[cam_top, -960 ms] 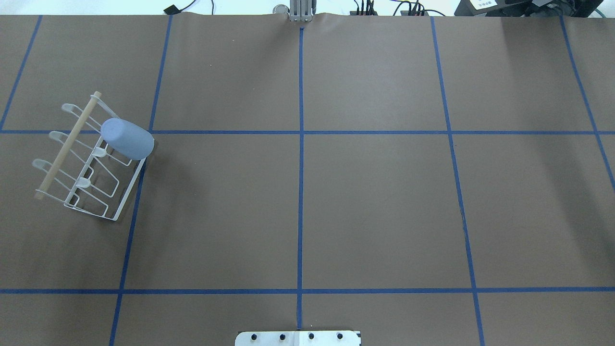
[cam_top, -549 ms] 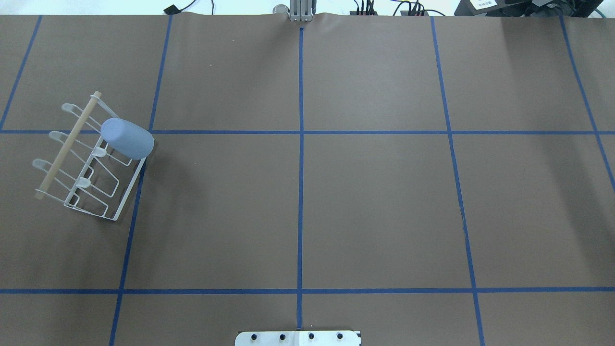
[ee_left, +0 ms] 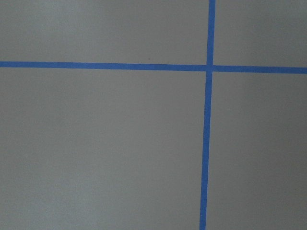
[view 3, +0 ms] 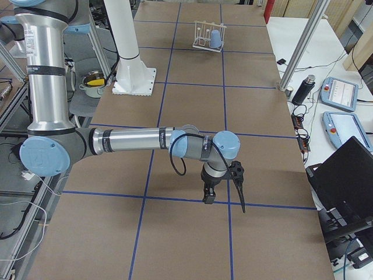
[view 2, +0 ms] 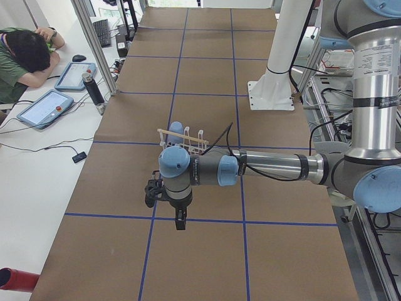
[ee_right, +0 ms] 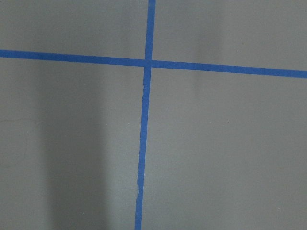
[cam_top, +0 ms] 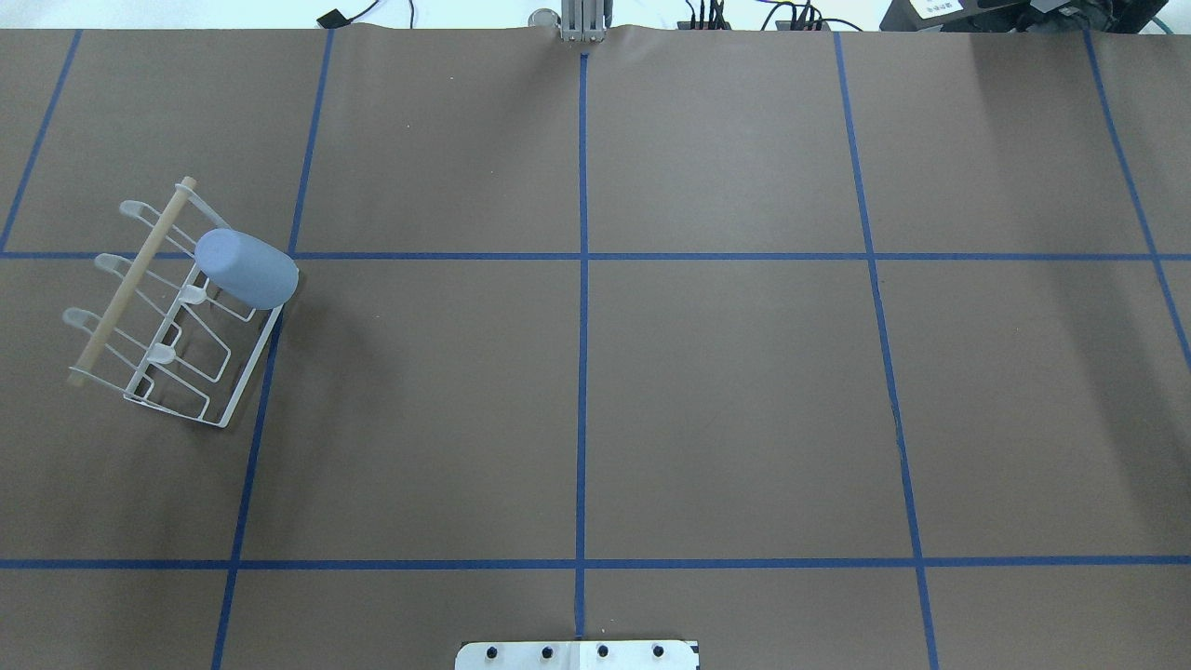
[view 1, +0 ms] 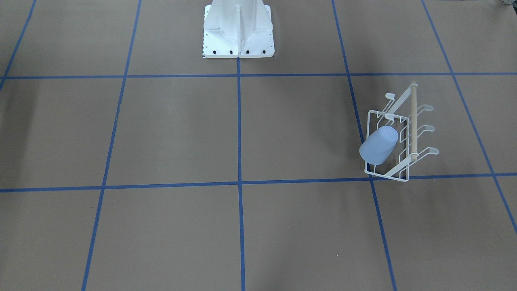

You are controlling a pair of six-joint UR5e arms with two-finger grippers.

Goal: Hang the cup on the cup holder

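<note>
The light-blue cup (cam_top: 247, 270) sits mouth-down and tilted over a prong at the far end of the white wire cup holder (cam_top: 130, 284), on the table's left side. Both also show in the front view, cup (view 1: 378, 145) and holder (view 1: 413, 121), and small in the left side view (view 2: 176, 128). My left gripper (view 2: 180, 218) hangs over the table on the near side of the holder, apart from it. My right gripper (view 3: 224, 198) hangs at the table's other end. Both show only in side views, so I cannot tell if they are open or shut.
The brown table carries a blue tape grid. The robot's white base (view 1: 238, 32) stands at the middle of its edge. A person (view 2: 25, 56) leans on a side desk with tablets. A laptop (view 3: 344, 192) sits beside the right end.
</note>
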